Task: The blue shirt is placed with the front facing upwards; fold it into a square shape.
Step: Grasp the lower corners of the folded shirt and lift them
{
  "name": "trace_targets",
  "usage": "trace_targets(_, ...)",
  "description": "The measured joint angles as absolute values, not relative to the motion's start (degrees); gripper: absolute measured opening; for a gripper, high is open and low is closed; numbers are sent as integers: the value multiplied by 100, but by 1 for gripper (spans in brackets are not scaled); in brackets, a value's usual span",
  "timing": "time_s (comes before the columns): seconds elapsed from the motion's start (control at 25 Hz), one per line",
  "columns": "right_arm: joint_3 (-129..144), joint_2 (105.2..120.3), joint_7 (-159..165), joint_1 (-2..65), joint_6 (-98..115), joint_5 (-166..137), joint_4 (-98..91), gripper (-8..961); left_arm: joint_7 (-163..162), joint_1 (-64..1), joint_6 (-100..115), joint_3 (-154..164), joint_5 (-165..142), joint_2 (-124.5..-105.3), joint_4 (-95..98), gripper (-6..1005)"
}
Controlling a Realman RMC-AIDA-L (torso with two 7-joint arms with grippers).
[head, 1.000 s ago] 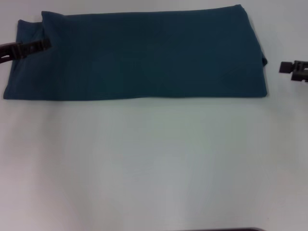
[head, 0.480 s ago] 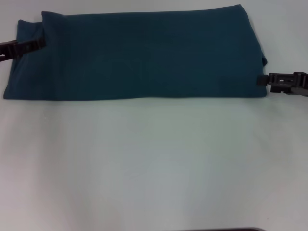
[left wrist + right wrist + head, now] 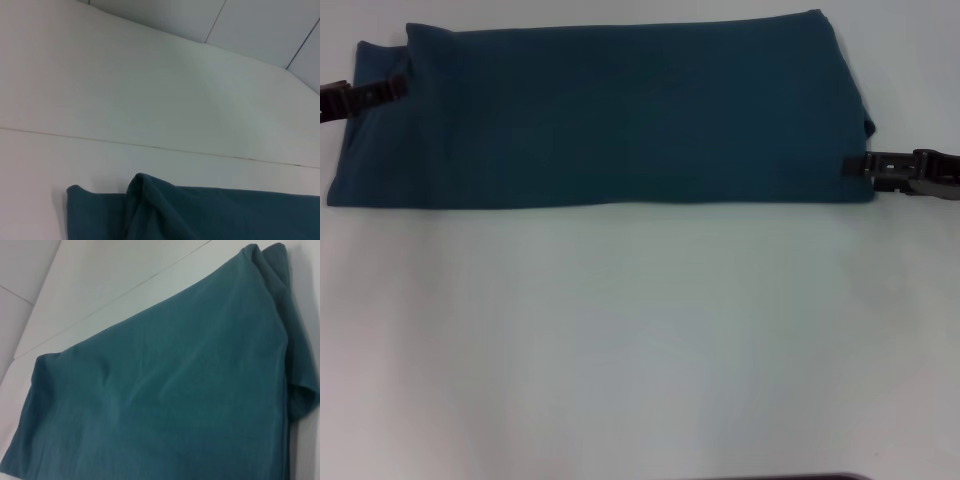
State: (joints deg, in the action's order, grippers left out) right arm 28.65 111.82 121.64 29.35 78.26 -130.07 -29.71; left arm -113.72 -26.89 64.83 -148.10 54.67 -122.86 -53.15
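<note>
You have the blue shirt (image 3: 605,115) lying flat as a long folded band along the far edge of the white tabletop (image 3: 640,340), plain side up, no lettering showing. The left gripper (image 3: 392,89) sits over the band's left end near its far corner. The right gripper (image 3: 855,164) touches the right end close to the near corner. You cannot tell whether either gripper's fingers are apart or together.

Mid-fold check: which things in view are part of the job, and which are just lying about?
Part of the job:
blue shirt, folded into a long band
left gripper, at its left end
right gripper, at its right end

Just there:
white table
</note>
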Motion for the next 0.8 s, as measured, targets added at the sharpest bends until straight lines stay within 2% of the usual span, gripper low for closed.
trace_targets(0.8,2892,11278,12168,3018,7734,-13008,-2952,861,-11373,-2690,6452,-14810,5467,-12273,-5305,951)
